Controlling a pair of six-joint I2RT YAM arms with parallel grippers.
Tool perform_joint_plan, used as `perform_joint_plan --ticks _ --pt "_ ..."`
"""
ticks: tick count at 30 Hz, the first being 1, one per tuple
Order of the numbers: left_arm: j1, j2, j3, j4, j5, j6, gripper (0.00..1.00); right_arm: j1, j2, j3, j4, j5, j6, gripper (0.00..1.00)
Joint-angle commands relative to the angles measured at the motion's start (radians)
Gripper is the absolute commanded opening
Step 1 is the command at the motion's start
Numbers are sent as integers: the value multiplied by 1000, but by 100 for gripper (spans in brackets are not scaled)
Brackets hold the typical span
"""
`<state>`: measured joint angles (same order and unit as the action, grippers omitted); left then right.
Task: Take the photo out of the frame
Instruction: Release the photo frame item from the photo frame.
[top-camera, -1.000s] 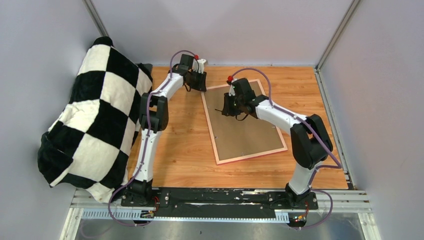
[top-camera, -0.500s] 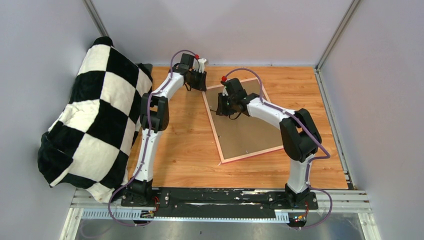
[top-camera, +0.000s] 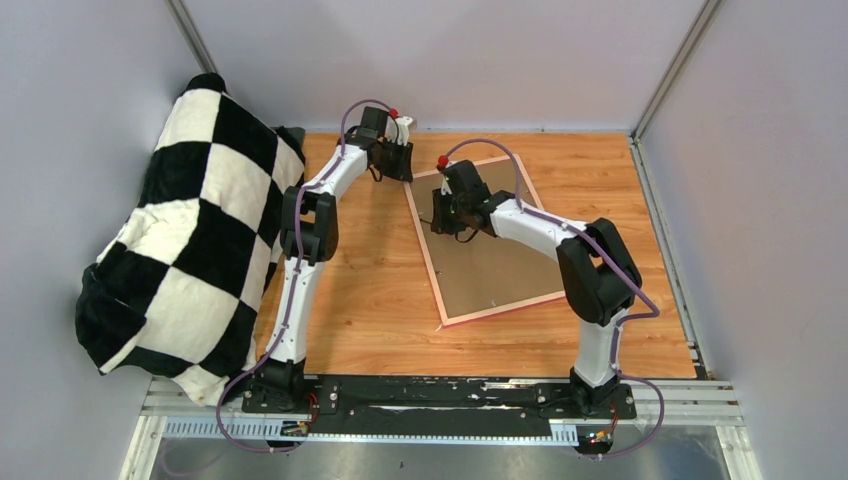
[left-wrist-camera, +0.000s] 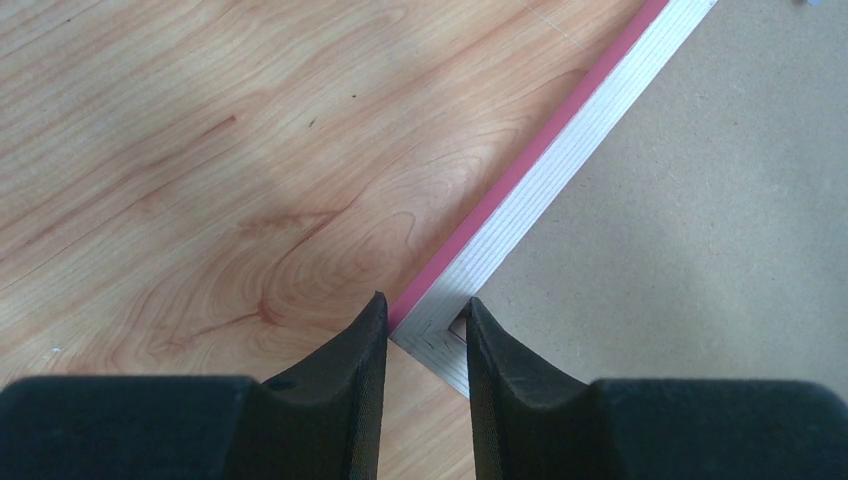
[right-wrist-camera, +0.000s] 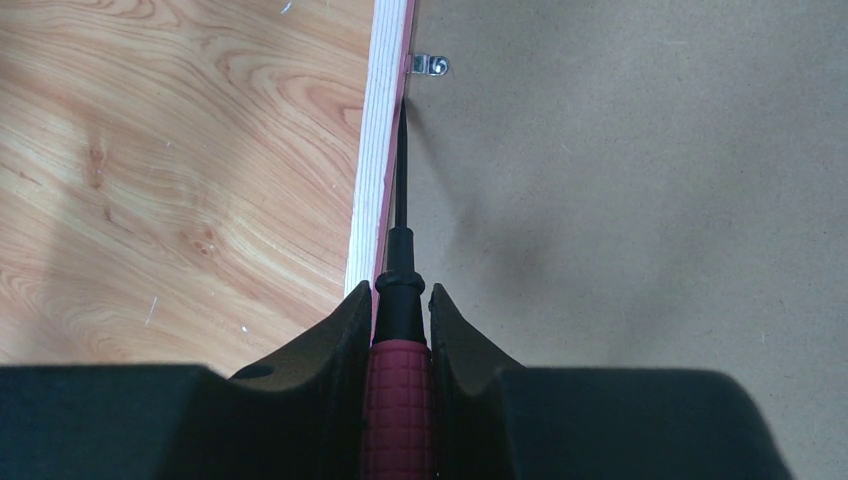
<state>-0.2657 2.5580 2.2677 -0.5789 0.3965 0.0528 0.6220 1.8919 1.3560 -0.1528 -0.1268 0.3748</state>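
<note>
**Operator:** Start on my left. What do you see?

**Spotter:** A plush cushion (top-camera: 180, 240) in big black and white checks slumps against the left wall, at the edge of the wood-grain worktop (top-camera: 360, 290). Just beside it your left arm (top-camera: 300, 230) rises from its base, bends at the elbow and stretches to the far left corner of the frame (top-camera: 500, 310).

**Operator:** And the left pincer (left-wrist-camera: 422, 305)?

**Spotter:** It points down at a slant with only a narrow gap. Its black fingers (left-wrist-camera: 360, 360) sit either side of that corner, one at the pink outer edge and one on the pale ribbed back of the rail. It looks pinched on the frame.

**Operator:** Where does the frame lie?

**Spotter:** Flat and face down on the worktop, turned a little askew, between your two arms and toward the far side. A matte brown backing board (top-camera: 490, 265) fills it, with the thin pink border around it. The photo is hidden from you.

**Operator:** Now my right arm (top-camera: 590, 270).

**Spotter:** It climbs from its base, folds sharply at the elbow and reaches left across the board to the frame's left rail.

**Operator:** And the right pincer (right-wrist-camera: 400, 292)?

**Spotter:** It is clamped on a screwdriver (right-wrist-camera: 400, 400) with a red knurled grip and a black collar. The slim dark shaft runs along the seam between rail and board. Its tip is near a small shiny metal clip (right-wrist-camera: 430, 65), though I cannot tell whether they touch.
</note>
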Motion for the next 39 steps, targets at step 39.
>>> perform_joint_plan --ticks 39 --pt "-10 84 32 -87 -35 -4 9 -76 -106 -203 290 -43 -24 0"
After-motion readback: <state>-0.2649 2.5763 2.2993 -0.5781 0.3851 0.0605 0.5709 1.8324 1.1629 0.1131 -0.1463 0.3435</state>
